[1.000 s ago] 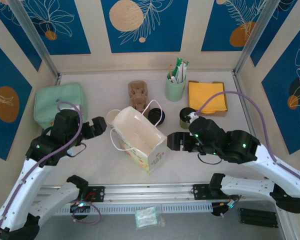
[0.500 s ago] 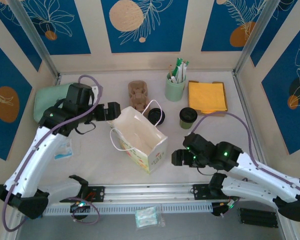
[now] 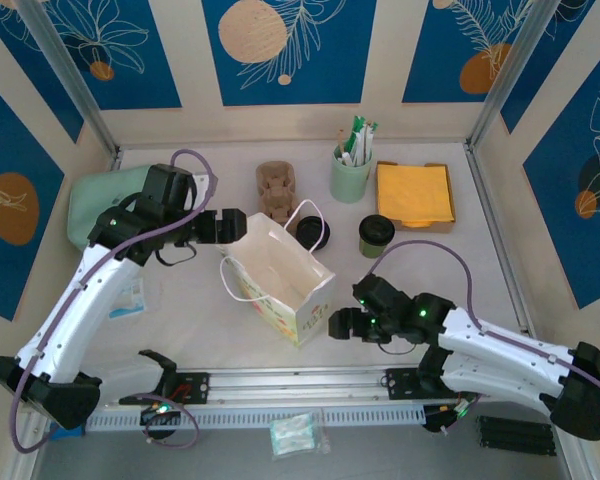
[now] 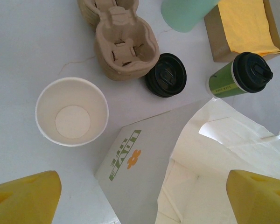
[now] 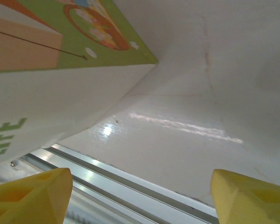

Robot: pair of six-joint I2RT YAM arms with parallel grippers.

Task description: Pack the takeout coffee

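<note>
1. Green-and-white paper under a black lid: the coffee [image 3: 376,235] stands upright on the table [image 3: 200,315], behind and right of the bag [image 3: 280,275], its axis vertical.
2. We judge the right gripper [image 3: 335,325] the nearer one. The coffee lies beyond it toward the back wall, while its jaws, spread and empty, face the bag's near corner.
3. The left gripper [image 3: 235,225], jaws also wide apart and empty, hovers at the bag's back-left rim. The coffee lies to its right, past the bag's mouth and the loose lid [image 3: 313,233].
4. Against a second ago, the right gripper has pulled back from beside the coffee toward the near edge, and the left has swung toward the back. Coffee and bag have not moved.
</note>
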